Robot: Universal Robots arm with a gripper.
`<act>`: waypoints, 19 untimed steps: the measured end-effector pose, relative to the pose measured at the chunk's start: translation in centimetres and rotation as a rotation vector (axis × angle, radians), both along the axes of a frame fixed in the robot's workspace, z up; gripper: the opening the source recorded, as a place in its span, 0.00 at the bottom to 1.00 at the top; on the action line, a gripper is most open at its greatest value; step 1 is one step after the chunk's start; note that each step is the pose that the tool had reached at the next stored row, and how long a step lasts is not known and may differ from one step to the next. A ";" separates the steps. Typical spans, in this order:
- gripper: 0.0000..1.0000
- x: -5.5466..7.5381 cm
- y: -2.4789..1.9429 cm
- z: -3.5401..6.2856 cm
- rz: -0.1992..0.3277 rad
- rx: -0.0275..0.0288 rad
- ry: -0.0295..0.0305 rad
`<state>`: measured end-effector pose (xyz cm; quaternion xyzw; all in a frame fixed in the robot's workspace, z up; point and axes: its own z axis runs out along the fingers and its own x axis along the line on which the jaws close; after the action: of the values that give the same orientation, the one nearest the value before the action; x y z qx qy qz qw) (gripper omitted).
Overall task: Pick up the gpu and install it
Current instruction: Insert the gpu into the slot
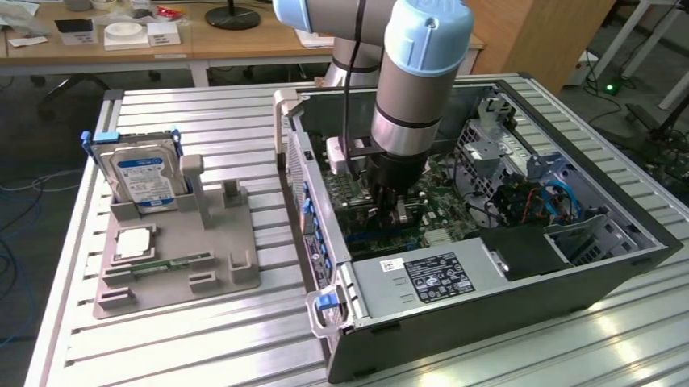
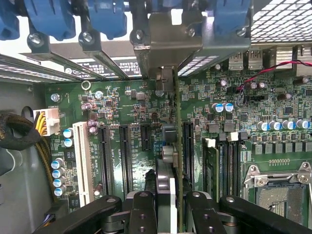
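In the wrist view the gpu (image 2: pixel 171 141) shows edge-on as a thin card running straight away from the camera. Its silvery end bracket (image 2: pixel 168 36) stands at the case's rear slot openings, among blue retainers. My gripper (image 2: pixel 171 207) is shut on the card's near end, with a black finger (image 2: pixel 142 212) on either side. The card hangs over the black expansion slots (image 2: pixel 146 139) of the green motherboard (image 2: pixel 243 126); I cannot tell whether it is seated. In the exterior view my gripper (image 1: pixel 390 203) reaches down into the open computer case (image 1: pixel 603 278).
A grey fixture (image 1: pixel 215 278) at the exterior view's left holds a hard drive (image 1: pixel 145 181), a square chip (image 1: pixel 135 242) and a memory stick (image 1: pixel 161 264). Inside the case are the power supply (image 1: pixel 431 278), drive cage, cables, a white slot (image 2: pixel 83 161) and the CPU socket (image 2: pixel 278 195).
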<state>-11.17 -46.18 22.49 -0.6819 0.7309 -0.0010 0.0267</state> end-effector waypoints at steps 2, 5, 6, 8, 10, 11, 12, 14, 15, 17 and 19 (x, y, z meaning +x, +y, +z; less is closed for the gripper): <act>0.29 0.0 0.00 0.00 0.000 0.0000 -0.0001; 0.29 0.0 0.00 0.00 0.000 0.0000 0.0000; 0.29 0.0 0.00 0.00 0.000 0.0000 -0.0001; 0.29 0.0 0.00 0.00 0.000 0.0000 -0.0001; 0.29 0.0 0.00 0.00 0.000 0.0000 0.0000; 0.29 0.0 0.00 0.00 0.000 0.0000 0.0000; 0.29 0.0 0.00 0.00 0.000 0.0000 0.0000; 0.29 0.0 0.00 -0.03 0.000 0.0001 -0.0003; 0.29 0.0 -0.01 -0.04 0.000 0.0001 -0.0002; 0.29 0.0 0.00 -0.04 0.000 0.0000 -0.0001; 0.29 0.0 0.00 -0.06 0.000 0.0000 0.0000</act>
<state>-11.21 -46.18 22.43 -0.6820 0.7309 -0.0010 0.0267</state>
